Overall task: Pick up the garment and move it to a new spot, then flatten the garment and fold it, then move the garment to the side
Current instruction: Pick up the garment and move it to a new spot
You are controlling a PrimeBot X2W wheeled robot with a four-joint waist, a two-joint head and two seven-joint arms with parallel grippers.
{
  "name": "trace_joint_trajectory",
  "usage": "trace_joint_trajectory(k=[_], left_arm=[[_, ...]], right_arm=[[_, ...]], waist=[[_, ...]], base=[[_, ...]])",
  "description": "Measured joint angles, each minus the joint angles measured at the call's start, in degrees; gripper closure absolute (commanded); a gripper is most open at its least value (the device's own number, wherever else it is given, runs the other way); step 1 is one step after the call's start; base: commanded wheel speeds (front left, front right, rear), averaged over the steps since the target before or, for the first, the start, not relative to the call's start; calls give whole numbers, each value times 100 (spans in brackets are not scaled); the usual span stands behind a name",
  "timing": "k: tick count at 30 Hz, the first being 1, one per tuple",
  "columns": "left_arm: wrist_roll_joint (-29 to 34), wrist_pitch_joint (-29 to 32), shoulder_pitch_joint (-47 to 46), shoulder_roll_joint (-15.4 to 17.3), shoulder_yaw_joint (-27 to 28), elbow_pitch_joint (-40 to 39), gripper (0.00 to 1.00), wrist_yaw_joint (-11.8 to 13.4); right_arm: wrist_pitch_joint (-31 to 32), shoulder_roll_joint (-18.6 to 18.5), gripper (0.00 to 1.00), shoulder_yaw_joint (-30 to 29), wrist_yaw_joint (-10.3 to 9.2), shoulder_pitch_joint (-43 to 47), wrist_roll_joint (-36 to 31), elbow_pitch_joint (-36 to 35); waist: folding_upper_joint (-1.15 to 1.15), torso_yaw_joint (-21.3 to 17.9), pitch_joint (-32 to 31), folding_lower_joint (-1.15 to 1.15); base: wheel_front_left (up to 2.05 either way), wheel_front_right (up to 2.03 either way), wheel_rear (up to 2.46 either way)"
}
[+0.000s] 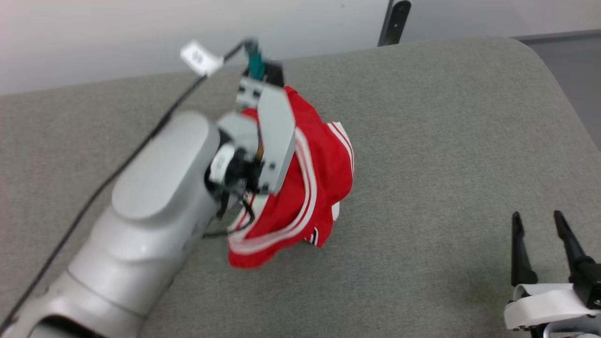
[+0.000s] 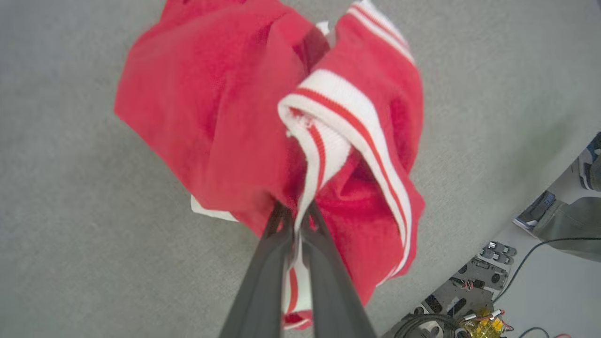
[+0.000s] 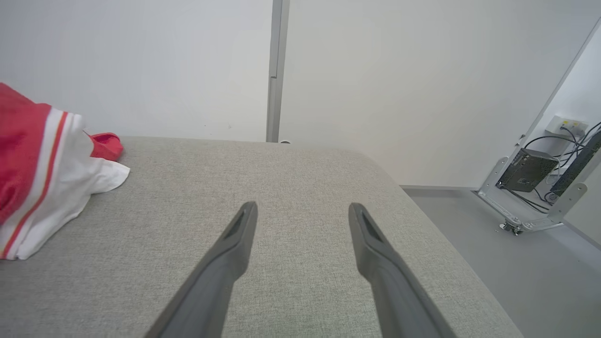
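Note:
The garment [image 1: 319,188] is a bunched red jersey with red-and-white striped trim, over the middle of the grey padded table [image 1: 446,117]. My left arm reaches over it from the lower left and covers part of it. In the left wrist view my left gripper [image 2: 296,220] is shut on the striped trim, and the garment [image 2: 225,117] hangs in folds beyond the fingers. Its white sleeve end [image 3: 37,164] hangs above the table at the left of the right wrist view. My right gripper [image 1: 537,218] is open and holds nothing, low at the right, well apart from the cloth; its fingers [image 3: 235,249] hover over bare table.
The table's rounded right edge [image 3: 422,211] drops to a grey floor [image 1: 573,70]. A dark post [image 1: 394,21] stands behind the far edge. Cables and electronics [image 2: 469,291] and a person's trouser leg and shoe [image 2: 563,225] lie beyond the table's edge. A dark box with wires [image 3: 526,169] is by the wall.

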Motion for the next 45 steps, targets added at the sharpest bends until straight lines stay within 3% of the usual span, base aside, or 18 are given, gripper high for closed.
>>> trace_joint_trajectory(k=[6,12,13,14,15,16,24,29,31,38,45], left_arm=[[-70,-82,662,142,-59,12,100,77],[-115,-248,921,303,-83,112,100,-1],[-108,-268,918,318,-77,122,69,-2],[-108,-288,915,325,-69,133,55,-13],[-108,-313,905,328,-55,136,33,-25],[-108,-319,881,333,-45,134,0,-26],[-275,-227,826,494,63,-176,0,-155],[-396,-672,951,628,320,-593,0,-223],[-464,-990,1143,681,412,-801,0,-375],[-357,-3002,1969,814,824,-1528,0,-894],[193,-5582,2939,826,1137,-1982,0,-1107]], right_arm=[[-1,0,0,151,0,-106,94,115],[-13,1,0,278,0,-224,165,229],[-13,0,0,285,0,-225,165,248],[-13,0,0,291,0,-225,165,267],[-13,1,0,291,0,-225,165,281],[-13,0,0,289,0,-225,166,300],[-13,1,0,274,0,-194,134,422],[-14,2,0,312,0,-80,49,417],[-14,2,0,342,0,-38,42,396],[-13,3,0,443,0,164,44,149],[-14,3,0,636,0,366,46,-148]], waist=[[0,-138,112,0],[0,-252,203,0],[0,-258,204,0],[0,-258,197,0],[0,-253,184,0],[0,-244,166,0],[0,-68,-72,0],[0,110,-267,0],[0,191,-356,0],[0,505,-647,0],[0,802,-838,0]], base=[[0,0,0],[0,0,0],[0,0,0],[0,0,0],[0,0,0],[0,0,0],[0,0,0],[0,0,0],[0,0,0],[0,0,0],[0,0,0]])
